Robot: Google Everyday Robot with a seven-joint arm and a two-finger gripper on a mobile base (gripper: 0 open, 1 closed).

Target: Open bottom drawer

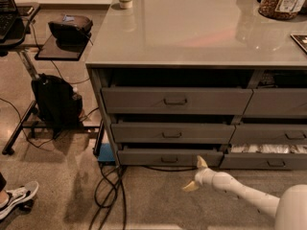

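The bottom drawer is the lowest, shallow dark grey front in the left column of the counter, with a small loop handle at its centre. It stands slightly out from the frame. My gripper is low above the floor, just in front of the drawer's right part. Its two cream fingers are spread apart and hold nothing. One finger points up toward the drawer front, the other lies toward the floor. My white arm comes in from the lower right.
Two taller drawers sit above it. The right column has a drawer with white packets. Black cables lie on the floor at left by a blue box. A backpack and a stand are further left. A shoe is at the lower left.
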